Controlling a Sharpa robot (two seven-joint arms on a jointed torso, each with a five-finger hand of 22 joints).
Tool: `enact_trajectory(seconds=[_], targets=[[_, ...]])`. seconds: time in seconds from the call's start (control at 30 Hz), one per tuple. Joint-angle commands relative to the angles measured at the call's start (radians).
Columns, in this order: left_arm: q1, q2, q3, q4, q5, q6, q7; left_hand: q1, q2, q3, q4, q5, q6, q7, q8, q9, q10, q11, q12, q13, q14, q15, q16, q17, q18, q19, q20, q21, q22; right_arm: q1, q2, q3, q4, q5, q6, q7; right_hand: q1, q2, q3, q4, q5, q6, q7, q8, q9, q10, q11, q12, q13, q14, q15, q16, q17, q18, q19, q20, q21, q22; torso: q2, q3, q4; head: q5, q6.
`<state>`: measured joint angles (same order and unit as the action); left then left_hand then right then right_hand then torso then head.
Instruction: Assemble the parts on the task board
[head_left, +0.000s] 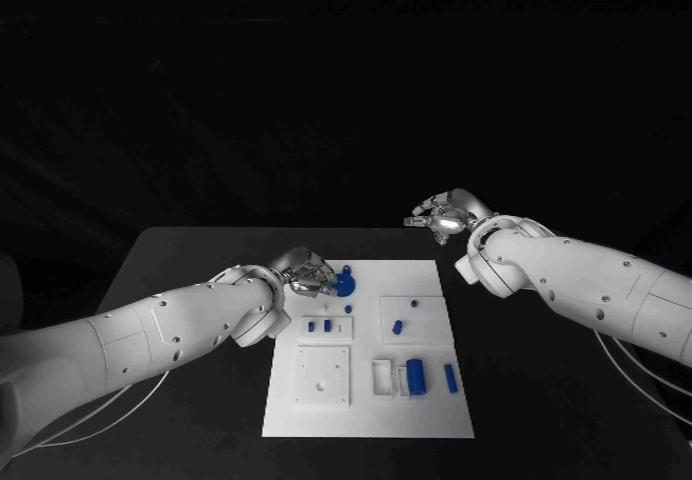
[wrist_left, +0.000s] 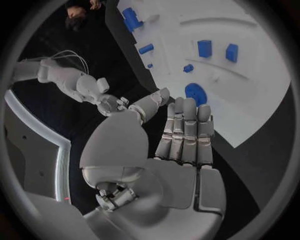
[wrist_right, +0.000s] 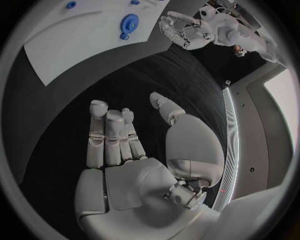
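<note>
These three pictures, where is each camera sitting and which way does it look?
Head view: on the robot's head, looking down at the white task board; both white arms show.
Left wrist view: behind the left hand, facing the board.
Right wrist view: behind the right hand, facing black table beside the board.
Shared: the round blue part shows in all three.

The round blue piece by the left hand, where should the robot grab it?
Probably by its rim, from above. The round blue piece lies flat at the task board's far edge, left of centre, so only its edge offers grip. The left hand, open, hovers beside it.
</note>
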<state>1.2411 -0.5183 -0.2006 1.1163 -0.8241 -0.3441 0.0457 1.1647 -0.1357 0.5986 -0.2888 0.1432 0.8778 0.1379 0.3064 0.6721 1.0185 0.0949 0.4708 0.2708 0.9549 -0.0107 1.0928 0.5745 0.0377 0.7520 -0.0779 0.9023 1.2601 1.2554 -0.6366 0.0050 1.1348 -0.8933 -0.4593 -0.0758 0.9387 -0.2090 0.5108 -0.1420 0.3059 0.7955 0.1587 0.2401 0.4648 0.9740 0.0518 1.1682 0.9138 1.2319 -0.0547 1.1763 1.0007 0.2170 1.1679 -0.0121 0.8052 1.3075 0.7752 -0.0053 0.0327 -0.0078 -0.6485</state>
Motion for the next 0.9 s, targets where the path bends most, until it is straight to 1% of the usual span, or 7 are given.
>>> enact_trajectory(seconds=[0.03,0.13,0.3,0.37,0.47,0.57,0.9], targets=[[0.0,0.023,-0.001,0.0,-0.259,-0.061,0.107,0.015,-0.001,-0.002,0.002,-0.031,0.014,-0.006,-0.013,-0.019,0.012,0.003,-0.062,-0.032,0.02,0.001,0.006,-0.005,0.023,0.019,-0.031,0.007,0.006,0.0,0.001,0.0,0.002,-0.003,0.012,0.011,-0.003,0.004,-0.002,0.006,0.006,-0.002,0.008,0.005,-0.001,-0.005,0.001,0.003,-0.001,-0.003,-0.004,0.003,-0.001,0.045,-0.002,-0.006,-0.005,0.018,0.001,-0.0005,-0.0005,-0.001,0.003],[-0.001,0.043,-0.002,-0.016,-0.322,-0.066,0.103,0.017,-0.005,-0.005,0.002,-0.053,0.016,-0.01,-0.037,-0.046,0.032,0.002,-0.137,-0.063,0.05,-0.001,0.012,-0.01,0.035,0.048,-0.034,0.015,0.013,0.0,0.002,0.0,0.003,-0.003,0.012,0.011,-0.003,0.004,-0.002,0.006,0.006,-0.002,0.008,0.005,-0.001,-0.005,0.001,0.003,-0.002,-0.003,-0.004,0.003,-0.001,0.045,-0.002,-0.006,-0.005,0.018,0.001,-0.0003,-0.0013,-0.001,0.004],[-0.001,0.08,-0.005,-0.058,-0.443,-0.049,0.063,0.038,-0.01,-0.01,0.003,-0.035,0.027,-0.003,-0.048,-0.065,0.066,-0.009,-0.19,-0.079,0.149,-0.015,0.07,0.006,0.066,0.139,-0.049,0.073,0.038,0.0,0.002,0.0,0.006,-0.003,0.013,0.011,-0.003,0.004,-0.002,0.006,0.007,-0.002,0.008,0.005,-0.001,-0.004,0.001,0.004,-0.002,-0.003,-0.004,0.004,-0.001,0.045,-0.002,-0.006,-0.005,0.018,0.003,-0.0005,-0.003,-0.003,0.006],[-0.002,0.09,-0.011,-0.069,-0.464,-0.038,0.053,0.043,-0.011,-0.011,0.003,-0.03,0.03,-0.003,-0.05,-0.069,0.073,-0.011,-0.204,-0.083,0.178,-0.018,0.087,0.011,0.077,0.164,-0.052,0.091,0.044,0.0,0.002,0.0,0.007,-0.003,0.013,0.011,-0.003,0.004,-0.002,0.006,0.007,-0.002,0.008,0.005,-0.001,-0.004,0.0,0.004,-0.002,-0.003,-0.004,0.004,-0.002,0.045,-0.002,-0.006,-0.005,0.018,0.004,-0.0005,-0.0038,-0.004,0.006],[-0.002,0.104,-0.028,-0.085,-0.509,-0.041,0.039,0.043,-0.016,-0.014,0.004,-0.032,0.032,0.001,-0.054,-0.075,0.082,-0.012,-0.224,-0.088,0.206,-0.02,0.105,0.015,0.089,0.191,-0.053,0.109,0.051,0.0,0.002,0.0,0.008,-0.003,0.013,0.011,-0.003,0.004,-0.002,0.006,0.007,-0.001,0.008,0.005,-0.001,-0.004,0.0,0.004,-0.002,-0.003,-0.004,0.004,-0.002,0.045,-0.002,-0.006,-0.005,0.018,0.006,0.0,-0.0059,-0.004,0.007],[-0.005,0.118,-0.032,-0.1,-0.538,-0.036,0.022,0.034,-0.031,-0.02,0.008,-0.034,0.032,0.003,-0.056,-0.079,0.086,-0.012,-0.237,-0.091,0.222,-0.02,0.113,0.016,0.097,0.208,-0.054,0.118,0.054,0.0,0.001,0.0,0.009,-0.003,0.012,0.011,-0.003,0.004,-0.002,0.006,0.007,-0.001,0.008,0.005,-0.001,-0.004,0.0,0.004,-0.002,-0.003,-0.004,0.004,-0.002,0.045,-0.002,-0.006,-0.005,0.018,0.009,0.0002,-0.0077,-0.004,0.007],[-0.015,0.151,-0.033,-0.148,-0.571,0.023,-0.023,0.013,-0.056,-0.021,0.03,-0.054,0.03,0.009,-0.063,-0.089,0.079,-0.006,-0.279,-0.101,0.253,-0.015,0.127,0.016,0.115,0.239,-0.05,0.134,0.056,0.0,0.003,0.0,0.011,-0.003,0.012,0.011,-0.003,0.004,-0.002,0.006,0.007,-0.001,0.008,0.005,-0.001,-0.004,0.0,0.005,-0.003,-0.003,-0.004,0.004,-0.002,0.045,-0.001,-0.006,-0.005,0.018,0.015,0.0014,-0.0108,-0.002,0.006]])
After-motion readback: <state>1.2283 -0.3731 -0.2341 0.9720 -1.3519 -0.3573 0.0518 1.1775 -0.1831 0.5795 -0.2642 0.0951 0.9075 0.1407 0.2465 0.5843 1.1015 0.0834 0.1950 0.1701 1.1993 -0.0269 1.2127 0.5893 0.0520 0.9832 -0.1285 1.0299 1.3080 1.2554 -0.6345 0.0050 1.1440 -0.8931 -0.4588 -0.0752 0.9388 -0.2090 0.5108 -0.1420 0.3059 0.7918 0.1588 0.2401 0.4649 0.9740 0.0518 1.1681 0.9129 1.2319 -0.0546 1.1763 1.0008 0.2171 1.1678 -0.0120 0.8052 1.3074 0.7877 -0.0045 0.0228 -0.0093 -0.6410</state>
